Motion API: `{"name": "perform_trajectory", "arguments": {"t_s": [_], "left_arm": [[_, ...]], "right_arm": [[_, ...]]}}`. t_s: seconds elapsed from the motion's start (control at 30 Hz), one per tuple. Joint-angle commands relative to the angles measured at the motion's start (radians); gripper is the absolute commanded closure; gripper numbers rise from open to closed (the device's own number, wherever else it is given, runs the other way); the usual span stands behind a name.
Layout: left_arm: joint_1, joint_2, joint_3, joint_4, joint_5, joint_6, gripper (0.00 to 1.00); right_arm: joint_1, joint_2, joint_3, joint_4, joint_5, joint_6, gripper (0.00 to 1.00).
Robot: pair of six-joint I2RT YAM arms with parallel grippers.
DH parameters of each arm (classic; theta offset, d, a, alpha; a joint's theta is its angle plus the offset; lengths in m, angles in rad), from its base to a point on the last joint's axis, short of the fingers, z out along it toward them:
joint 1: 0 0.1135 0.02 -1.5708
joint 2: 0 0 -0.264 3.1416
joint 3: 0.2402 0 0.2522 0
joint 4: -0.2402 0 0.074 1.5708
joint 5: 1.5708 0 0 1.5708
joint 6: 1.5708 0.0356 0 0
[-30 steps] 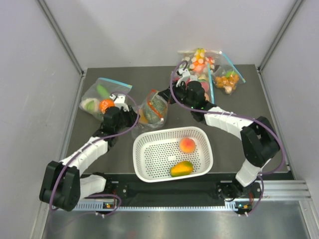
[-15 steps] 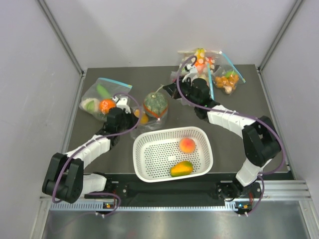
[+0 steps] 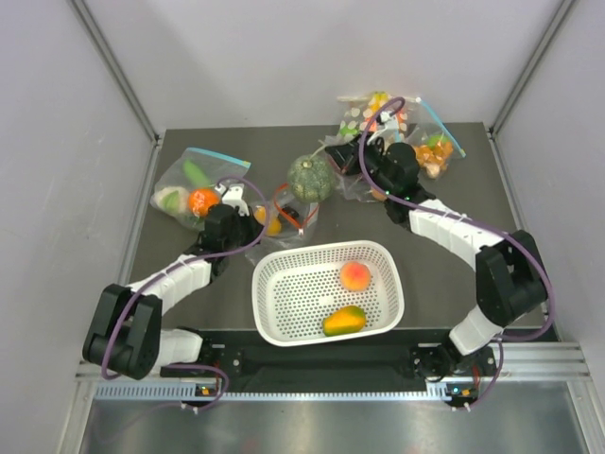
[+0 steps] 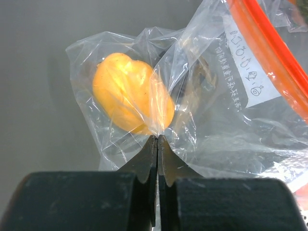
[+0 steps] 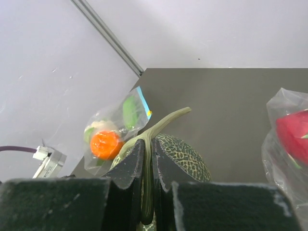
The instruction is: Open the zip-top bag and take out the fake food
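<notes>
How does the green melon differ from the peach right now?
The melon is dark green, netted and larger, held by its stem in the right gripper; the peach is orange-red, smooth and smaller, lying in the white basket. Both are outside the zip-top bag.

The zip-top bag (image 4: 216,120), behind the basket (image 3: 293,298), is made of thin clear film, crinkled and glossy, with a smooth red-orange plastic zip strip (image 4: 269,57) and a white printed label (image 4: 243,62). The yellow-orange piece (image 4: 130,98) inside is seen as smooth, softly shiny plastic. The melon (image 5: 185,156) is covered with a rough netted rind; its stem (image 5: 166,120) is smooth. The basket is moulded of white, perforated, glossy plastic. Matt black plastic is shown on the left gripper (image 4: 157,142) and the right gripper (image 5: 148,144). The table (image 5: 231,96) is finished in matt dark grey.
</notes>
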Motion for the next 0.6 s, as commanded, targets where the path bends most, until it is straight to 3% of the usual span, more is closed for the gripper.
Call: {"name": "perform_trajectory", "arguments": {"t_s": [0.0,0.37,0.57], "left_arm": [[0.004,0.012,0.005,0.043,-0.022,0.008,1.00],[0.012,0.058,0.079,0.013,-0.017,0.031,1.00],[0.013,0.100,0.134,0.003,-0.008,0.040,1.00]], "right_arm": [[-0.009,-0.096,-0.028,0.087,0.011,-0.005,1.00],[-0.009,-0.392,-0.206,-0.045,0.034,-0.140,1.00],[-0.002,-0.576,-0.260,-0.216,-0.003,-0.222,1.00]]}}
